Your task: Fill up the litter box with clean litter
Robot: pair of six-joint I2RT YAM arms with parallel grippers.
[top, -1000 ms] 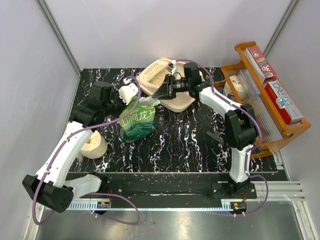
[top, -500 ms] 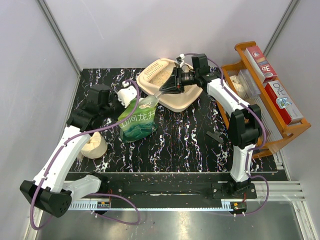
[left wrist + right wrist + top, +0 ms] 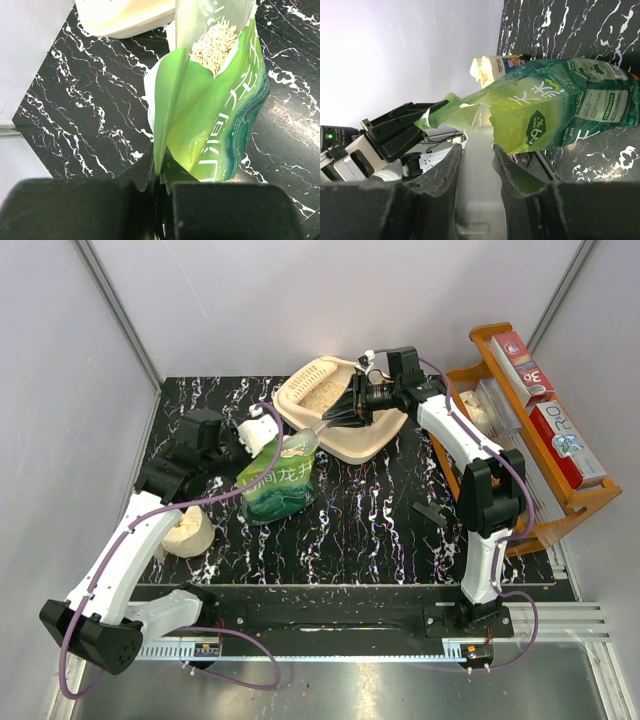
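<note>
The cream litter box (image 3: 372,443) lies at the table's far middle with a little pale litter (image 3: 318,396) in it. Its rim also shows in the left wrist view (image 3: 125,22). A green printed bag (image 3: 278,478) stands in front of it, mouth open. My left gripper (image 3: 266,436) is shut on the bag's top flap (image 3: 167,100). Pale litter pellets (image 3: 215,42) show in the bag's mouth. My right gripper (image 3: 336,420) is shut on a grey scoop handle (image 3: 480,190). The scoop's front end reaches into the bag's mouth (image 3: 470,107).
An orange wooden rack (image 3: 557,502) with boxes stands along the right edge. A cream package lies at the left by my left arm. A small black object (image 3: 430,512) lies on the marble table (image 3: 380,540) near the right arm.
My right arm has drawn back to the right, over the litter box, with the scoop's tip still at the bag's mouth. My left gripper keeps its hold on the bag's flap.
</note>
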